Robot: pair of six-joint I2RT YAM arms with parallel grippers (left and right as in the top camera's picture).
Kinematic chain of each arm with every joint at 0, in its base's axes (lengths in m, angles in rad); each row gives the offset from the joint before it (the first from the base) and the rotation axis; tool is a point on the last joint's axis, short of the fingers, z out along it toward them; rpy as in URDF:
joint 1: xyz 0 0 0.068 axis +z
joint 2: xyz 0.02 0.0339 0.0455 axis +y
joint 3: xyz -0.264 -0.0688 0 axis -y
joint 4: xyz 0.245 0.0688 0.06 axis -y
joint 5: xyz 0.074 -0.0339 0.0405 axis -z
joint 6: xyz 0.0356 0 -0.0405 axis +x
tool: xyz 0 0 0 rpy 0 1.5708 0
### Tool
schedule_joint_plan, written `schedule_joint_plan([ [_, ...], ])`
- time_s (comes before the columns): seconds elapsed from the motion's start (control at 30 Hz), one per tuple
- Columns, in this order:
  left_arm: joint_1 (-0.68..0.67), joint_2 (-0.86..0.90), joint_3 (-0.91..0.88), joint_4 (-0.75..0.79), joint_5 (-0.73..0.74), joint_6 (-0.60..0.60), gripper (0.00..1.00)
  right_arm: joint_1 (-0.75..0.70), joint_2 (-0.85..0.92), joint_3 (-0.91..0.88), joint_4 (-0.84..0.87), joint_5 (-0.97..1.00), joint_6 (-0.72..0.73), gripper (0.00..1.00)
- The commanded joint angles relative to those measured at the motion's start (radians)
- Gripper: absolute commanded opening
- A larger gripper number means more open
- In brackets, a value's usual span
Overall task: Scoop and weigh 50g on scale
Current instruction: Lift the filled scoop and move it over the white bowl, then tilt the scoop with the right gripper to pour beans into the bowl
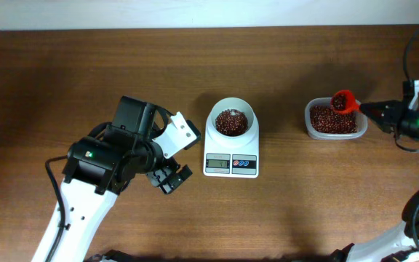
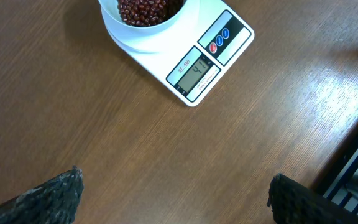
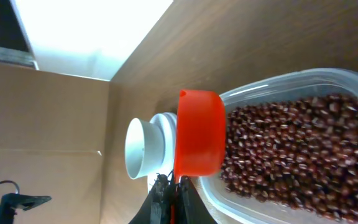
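far left on the brown table (image 1: 86, 73): the white and black left arm (image 1: 86, 189), reaching in from the near edge and angled toward the middle. at its tip, the left gripper (image 1: 190, 153), spread wide, holding nothing, over bare wood just left of the scale. in the left wrist view, two dark fingertips (image 2: 48, 196) at the lower corners, far apart, with only wood grain between them.

middle of the table: the scale (image 1: 231, 149), white, with a rectangular base lying flat. on its near end, a grey display (image 1: 217, 164) on the left and blue and red buttons (image 1: 244, 164) beside it on the right. digits lit on the display in the left wrist view, too small to read with confidence. on the far end of the base, a white round bowl (image 1: 216, 111), upright, with a layer of red-brown beans (image 1: 231, 122) covering its bottom.

further right, well apart from the scale: a clear plastic tub (image 1: 306, 116), filled across with more of the same beans. over the tub's far right corner, a red scoop (image 1: 345, 102), with some beans showing in its cup from overhead. whether touching the beans below or raised above them, impossible to tell.

far right: the right gripper (image 1: 364, 108), black, pressed together on the scoop's thin handle, pointing left toward the tub. in the right wrist view, the scoop's rounded red back toward the camera, over the tub's rim, with the white bowl beyond it. black cables (image 1: 413, 44) along the right edge.
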Motion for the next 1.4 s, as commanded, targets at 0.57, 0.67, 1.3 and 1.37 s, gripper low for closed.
schedule_joint_plan([
  [0.57,0.003,-0.002,0.013,0.0,0.018,0.016,0.99,0.621,0.016,-0.003,0.26,-0.055,0.246,0.04],
  [0.67,0.003,-0.002,0.013,0.0,0.018,0.016,0.99,0.662,0.016,-0.003,0.261,-0.043,0.207,0.04],
  [1.3,0.003,-0.002,0.013,0.0,0.018,0.016,0.99,0.664,0.015,-0.002,0.39,0.024,0.187,0.04],
  [1.37,0.003,-0.002,0.013,0.0,0.018,0.016,0.99,0.664,0.012,-0.002,0.396,0.005,0.115,0.04],
])
